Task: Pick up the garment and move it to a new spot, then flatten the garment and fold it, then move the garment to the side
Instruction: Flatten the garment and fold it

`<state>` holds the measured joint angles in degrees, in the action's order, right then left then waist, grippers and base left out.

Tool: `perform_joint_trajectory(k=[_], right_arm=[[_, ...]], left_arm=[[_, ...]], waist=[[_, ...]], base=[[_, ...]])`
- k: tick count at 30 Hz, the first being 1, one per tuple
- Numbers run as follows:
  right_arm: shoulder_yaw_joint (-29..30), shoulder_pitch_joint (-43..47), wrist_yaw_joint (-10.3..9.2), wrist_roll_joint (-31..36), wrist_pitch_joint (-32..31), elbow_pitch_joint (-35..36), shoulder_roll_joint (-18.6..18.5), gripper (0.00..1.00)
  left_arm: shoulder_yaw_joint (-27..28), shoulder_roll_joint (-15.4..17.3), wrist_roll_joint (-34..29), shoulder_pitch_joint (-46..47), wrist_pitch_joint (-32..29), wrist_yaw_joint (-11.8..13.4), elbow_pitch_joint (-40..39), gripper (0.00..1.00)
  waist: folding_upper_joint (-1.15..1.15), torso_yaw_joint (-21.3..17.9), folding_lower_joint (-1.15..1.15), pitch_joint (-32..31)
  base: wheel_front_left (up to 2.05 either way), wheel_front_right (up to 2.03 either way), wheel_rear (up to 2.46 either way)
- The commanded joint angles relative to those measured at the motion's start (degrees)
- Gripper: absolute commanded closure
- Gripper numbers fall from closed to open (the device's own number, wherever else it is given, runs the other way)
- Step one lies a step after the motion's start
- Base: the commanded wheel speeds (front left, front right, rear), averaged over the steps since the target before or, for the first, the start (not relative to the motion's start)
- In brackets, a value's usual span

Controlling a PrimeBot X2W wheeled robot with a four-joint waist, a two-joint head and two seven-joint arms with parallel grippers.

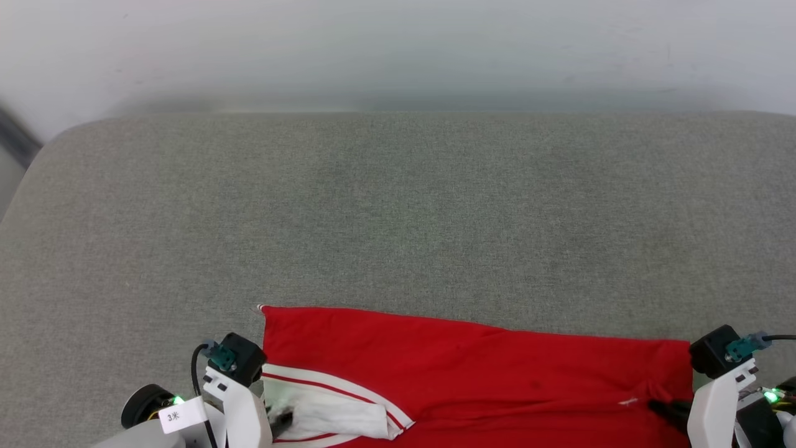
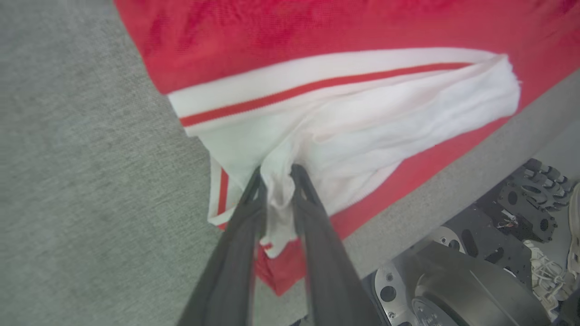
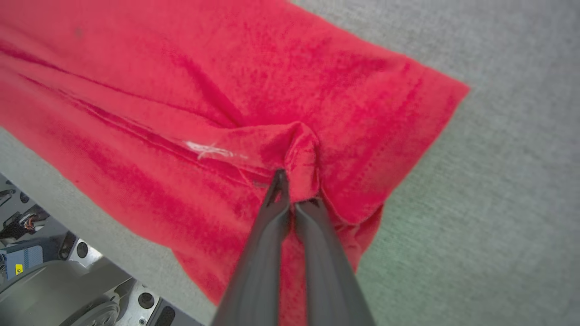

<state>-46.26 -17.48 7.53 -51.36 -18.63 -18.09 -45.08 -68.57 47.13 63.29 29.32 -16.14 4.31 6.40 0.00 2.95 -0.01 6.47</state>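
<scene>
The garment (image 1: 472,373) lies along the bottom of the head view, a red body with a white, red-striped sleeve panel folded onto it at the lower left, close to the near edge of the grey worktop (image 1: 398,218). The left gripper (image 2: 275,174) has its fingers (image 2: 312,199) clamped on a thin bunch of the white sleeve cloth, and the right gripper (image 3: 293,190) has its fingers (image 3: 272,213) pressed together on a small puckered fold of red cloth near the garment's far end. Both holds look slight, so the likeliest failure is cloth sliding out of one pinch on a lift or pull, which would leave the garment hanging from one side and twisting. The left hold is on the sleeve alone, not the body, so a pull there may only drag the sleeve out and bunch the rest. Unequal travel of the two arms would skew the cloth or put in fresh creases. In both wrist views the red cloth stops just short of the worktop's near edge, with the robot's base (image 2: 453,280) right below, so any drift toward the bottom of the head view risks the garment sliding off. The open room is all upward in that view: a broad bare stretch of worktop runs to the wall (image 1: 398,50), and to the left as well
</scene>
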Motion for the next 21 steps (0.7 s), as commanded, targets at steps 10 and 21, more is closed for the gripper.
perform_joint_trajectory(k=[10, 21], right_arm=[[7.29, 1.88, -0.06, 1.09, 6.62, 6.64, -3.37, 0.00], [20.76, 8.09, -0.05, -7.52, 2.52, 4.28, -3.47, 0.00]], left_arm=[[6.29, 2.68, -3.28, -2.87, 15.01, 8.17, -4.56, 0.00], [14.42, -0.84, -8.91, -7.84, 30.95, 20.61, -4.36, 0.00]], waist=[[0.00, -0.33, 0.01, -2.83], [0.00, 0.63, 0.01, -2.12]], base=[[0.00, 0.00, 0.00], [0.00, 0.00, 0.00]])
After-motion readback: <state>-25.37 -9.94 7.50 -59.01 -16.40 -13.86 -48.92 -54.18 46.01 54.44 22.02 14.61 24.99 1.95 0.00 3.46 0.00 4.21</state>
